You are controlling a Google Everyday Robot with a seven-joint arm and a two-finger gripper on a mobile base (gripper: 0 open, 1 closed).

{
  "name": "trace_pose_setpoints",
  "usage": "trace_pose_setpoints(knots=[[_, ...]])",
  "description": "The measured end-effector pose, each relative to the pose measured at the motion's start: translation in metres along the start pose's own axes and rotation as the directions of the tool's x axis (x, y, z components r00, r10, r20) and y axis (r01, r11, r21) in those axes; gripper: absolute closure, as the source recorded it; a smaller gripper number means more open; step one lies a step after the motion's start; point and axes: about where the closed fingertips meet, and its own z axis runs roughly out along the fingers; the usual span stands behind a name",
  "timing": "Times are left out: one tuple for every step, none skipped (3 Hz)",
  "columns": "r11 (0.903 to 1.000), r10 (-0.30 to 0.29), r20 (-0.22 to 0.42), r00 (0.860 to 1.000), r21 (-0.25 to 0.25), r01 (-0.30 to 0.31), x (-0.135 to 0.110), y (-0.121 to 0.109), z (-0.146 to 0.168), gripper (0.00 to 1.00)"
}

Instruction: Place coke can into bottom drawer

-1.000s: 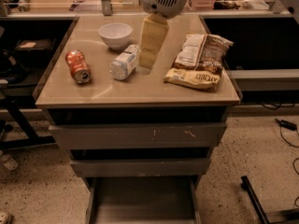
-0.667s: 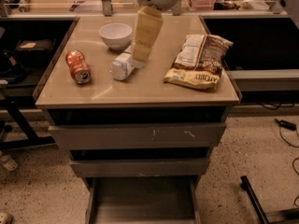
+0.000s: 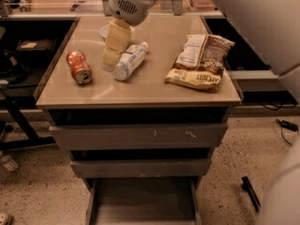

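The coke can (image 3: 78, 66) is laid sideways at the left of the tabletop (image 3: 154, 86), silver end pointed forward; the bottom drawer (image 3: 140, 204) is open. The gripper (image 3: 109, 63) is hung just beside the can; its grip cannot be told.

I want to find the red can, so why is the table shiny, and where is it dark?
Camera view: warm light leaves a soft sheen on the tabletop; the coke can is well lit; the tool hangs between it and the bottle; the bottom drawer lies in dim shade.

The hand (image 3: 111, 57), near the bench's (image 3: 154, 83) far edge, hides most of the bowl (image 3: 103, 31); the bottom drawer (image 3: 140, 203) is cut off below.
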Motion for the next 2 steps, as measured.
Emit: trace_pose_setpoints(knots=[[0.9987,0.011,-0.039,0.999,-0.049,-0.012,-0.027,-0.005,0.028,0.00],[0.9982,0.004,-0.040,0.999,-0.060,-0.006,-0.037,-0.005,0.035,0.00]])
